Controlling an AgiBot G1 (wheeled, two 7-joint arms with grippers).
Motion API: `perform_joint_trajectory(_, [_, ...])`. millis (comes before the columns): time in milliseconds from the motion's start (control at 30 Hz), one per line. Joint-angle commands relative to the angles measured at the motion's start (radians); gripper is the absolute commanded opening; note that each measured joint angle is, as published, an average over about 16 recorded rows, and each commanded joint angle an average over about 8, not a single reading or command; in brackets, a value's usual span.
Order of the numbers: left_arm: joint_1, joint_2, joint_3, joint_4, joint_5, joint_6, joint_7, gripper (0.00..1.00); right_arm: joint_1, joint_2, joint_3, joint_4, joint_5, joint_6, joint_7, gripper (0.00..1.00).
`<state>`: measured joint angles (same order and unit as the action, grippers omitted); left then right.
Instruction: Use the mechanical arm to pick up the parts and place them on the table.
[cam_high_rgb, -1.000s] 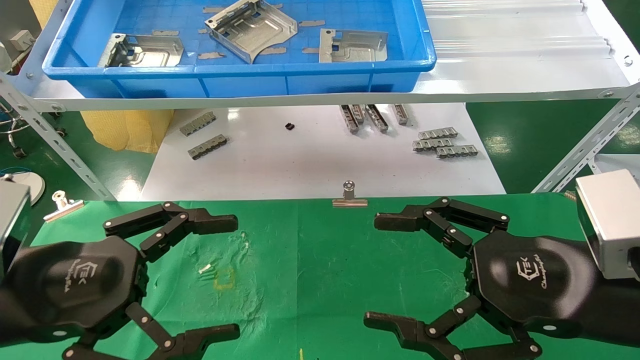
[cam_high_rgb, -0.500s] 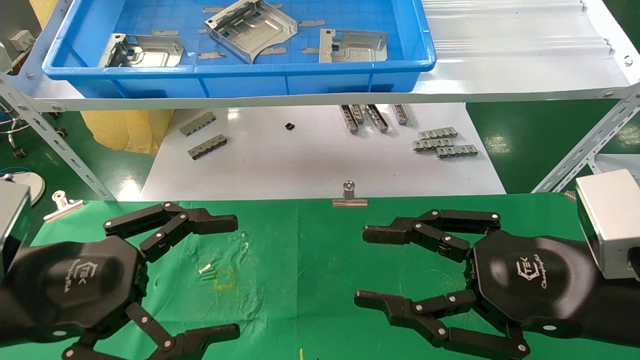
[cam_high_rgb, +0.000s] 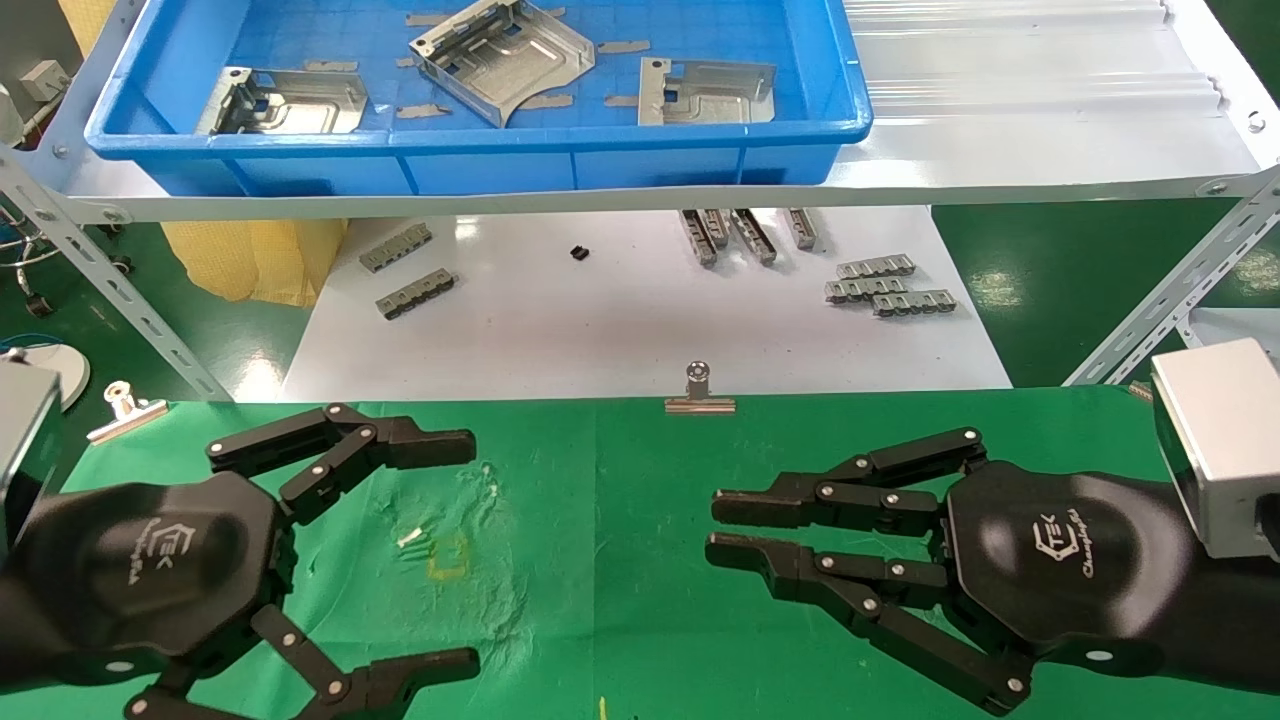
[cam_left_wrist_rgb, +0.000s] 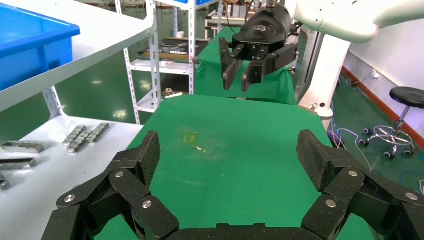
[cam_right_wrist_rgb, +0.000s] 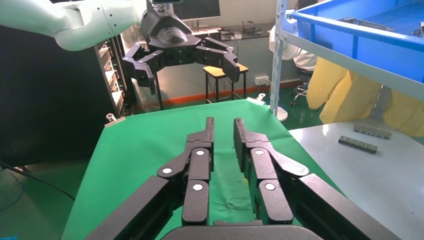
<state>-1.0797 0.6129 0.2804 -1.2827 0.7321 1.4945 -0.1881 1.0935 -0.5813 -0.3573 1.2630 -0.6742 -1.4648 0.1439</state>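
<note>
A: Judging by the layout, looked like the very start, with no pick made yet. Counted three parts (cam_high_rgb: 500, 55) lying in the blue tray (cam_high_rgb: 480, 135) on the upper shelf, and none on the green counter (cam_high_rgb: 620, 480).

B: Agreed. Found the right mechanical arm (cam_high_rgb: 713, 528) low over the counter, jaws clenched nearly together on nothing. Found the left mechanical arm (cam_high_rgb: 472, 552) likewise over the counter, jaws spread wide and empty, near the yellow square mark (cam_high_rgb: 448, 557).

A: Called for what next, probably?

B: Likely for closing the right jaws fully, while the left arm lifts and reaches forward over the tray's front wall to a part, with the grip set across a bent flange.

A: Noticed anything in the way?

B: Noted the tray's wall and the shelf edge between arms and parts, and the angled shelf struts (cam_high_rgb: 110, 290) at either side. Spotted slotted grey strips (cam_high_rgb: 885, 285) on the white board (cam_high_rgb: 620, 330) below, and a binder clip (cam_high_rgb: 699, 393) at the counter's far edge. Judged both well apart from the parts and not for picking.
</note>
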Motion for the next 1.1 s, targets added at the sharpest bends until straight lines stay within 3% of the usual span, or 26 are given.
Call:
perform_joint_trajectory(33, [0.003, -0.001, 0.0, 0.0, -0.001, 0.0, 0.001, 1.0, 0.0, 0.0, 0.0, 0.0, 0.0, 0.0, 0.0, 0.0])
perform_joint_trajectory(267, [-0.089, 0.024, 0.012, 0.021, 0.039, -0.009, -0.011, 1.0, 0.0, 0.0, 0.0, 0.0, 0.0, 0.0, 0.0, 0.0])
perform_joint_trajectory(433, [-0.283, 0.097, 0.045, 0.137, 0.133, -0.013, 0.0, 1.0, 0.0, 0.0, 0.0, 0.0, 0.0, 0.0, 0.0, 0.0])
perform_joint_trajectory(600, [-0.517, 0.223, 0.106, 0.386, 0.279, -0.045, 0.051, 1.0, 0.0, 0.0, 0.0, 0.0, 0.0, 0.0, 0.0, 0.0])
perform_joint_trajectory(800, [-0.743, 0.399, 0.169, 0.745, 0.463, -0.256, 0.139, 1.0, 0.0, 0.0, 0.0, 0.0, 0.0, 0.0, 0.0, 0.0])
perform_joint_trajectory(967, [-0.859, 0.533, 0.209, 0.973, 0.562, -0.45, 0.187, 1.0, 0.0, 0.0, 0.0, 0.0, 0.0, 0.0, 0.0, 0.0])
perform_joint_trajectory(1000, [-0.876, 0.555, 0.216, 1.011, 0.576, -0.479, 0.194, 0.96, 0.0, 0.0, 0.0, 0.0, 0.0, 0.0, 0.0, 0.01])
perform_joint_trajectory(1100, [-0.916, 0.611, 0.236, 1.104, 0.612, -0.551, 0.206, 0.62, 0.0, 0.0, 0.0, 0.0, 0.0, 0.0, 0.0, 0.37])
